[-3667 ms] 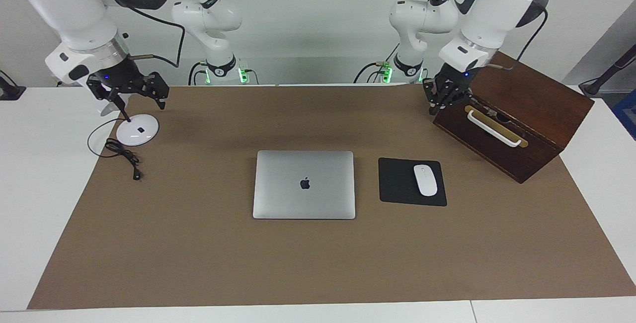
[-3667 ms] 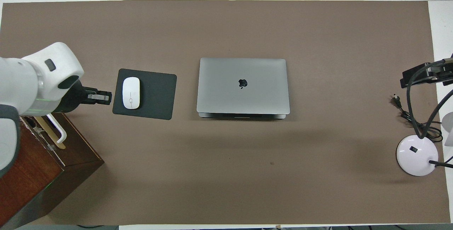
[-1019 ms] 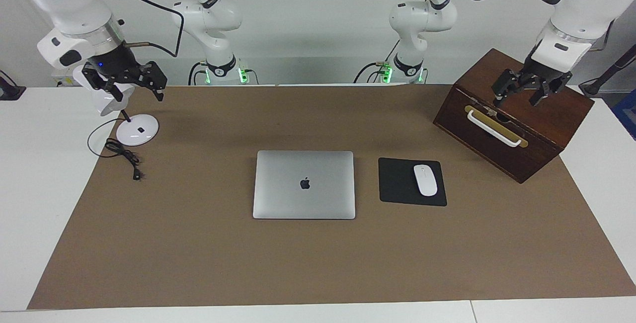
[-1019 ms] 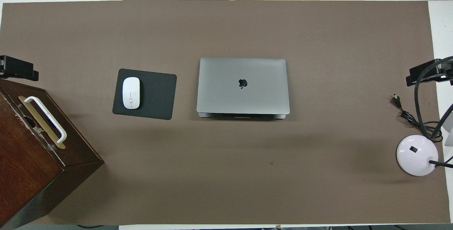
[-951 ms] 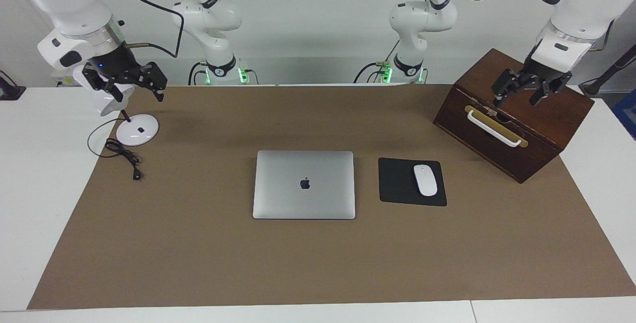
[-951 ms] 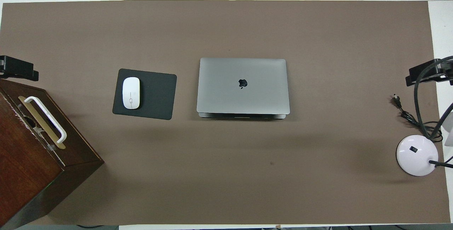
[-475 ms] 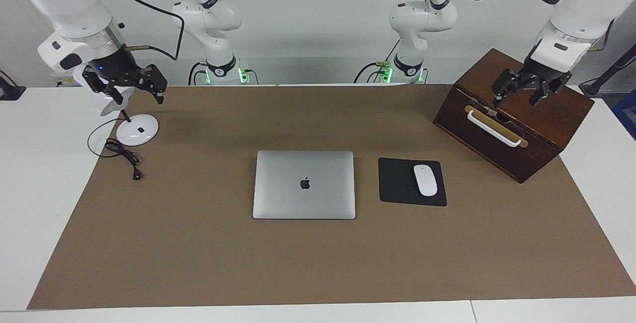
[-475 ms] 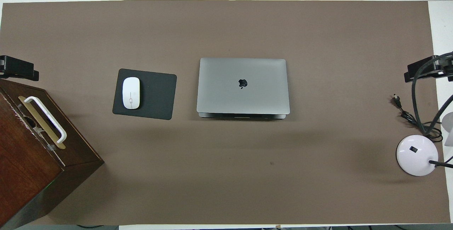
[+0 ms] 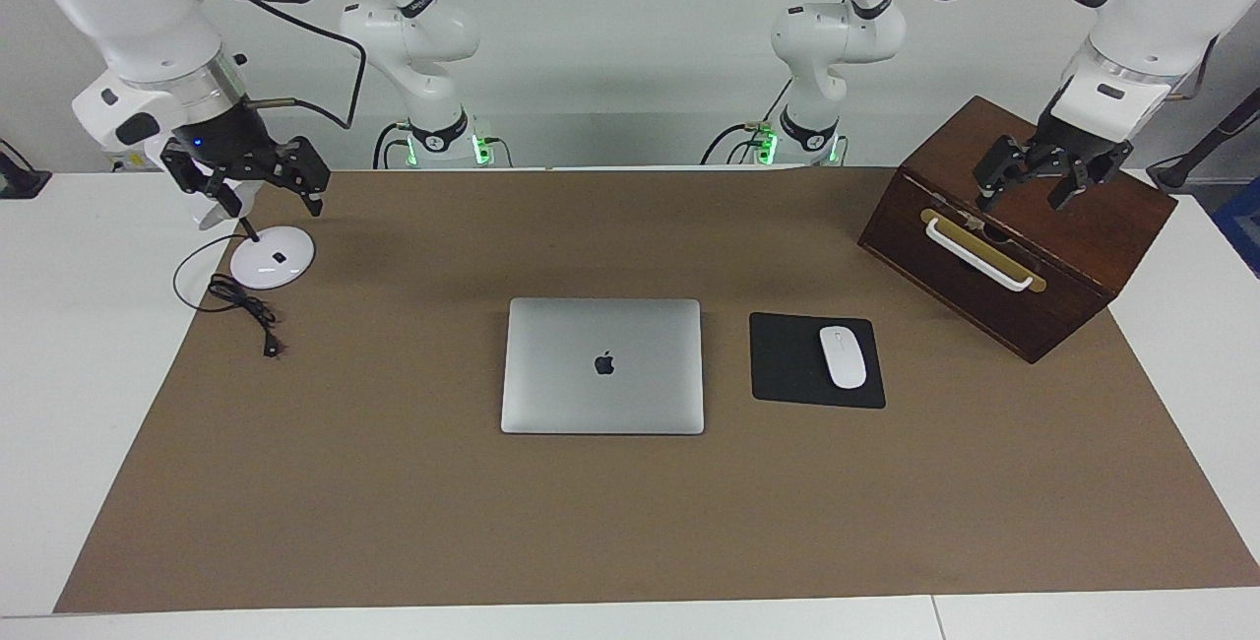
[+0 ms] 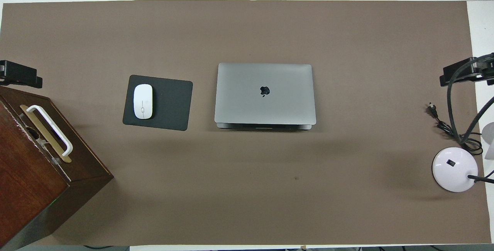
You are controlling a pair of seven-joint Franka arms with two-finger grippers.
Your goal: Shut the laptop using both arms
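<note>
The silver-grey laptop (image 9: 602,365) lies flat in the middle of the brown mat with its lid partly open and the dark apple logo facing up; the overhead view shows the laptop (image 10: 264,93) the same way, lid raised off the base at one edge. My left gripper (image 9: 1030,187) hangs open over the top of the wooden box, well away from the laptop, and only its tip (image 10: 19,74) shows from overhead. My right gripper (image 9: 261,187) hangs open over the lamp, also seen at the overhead view's edge (image 10: 461,74). Neither holds anything.
A dark wooden box (image 9: 1073,256) with a white handle stands at the left arm's end. A black mouse pad (image 9: 787,364) with a white mouse (image 9: 843,356) lies beside the laptop. A white lamp base (image 9: 273,257) and its black cable (image 9: 241,305) sit at the right arm's end.
The left gripper has risen from beside the box's handle to above the box's top. The right gripper has shifted slightly over the lamp. The laptop has not moved.
</note>
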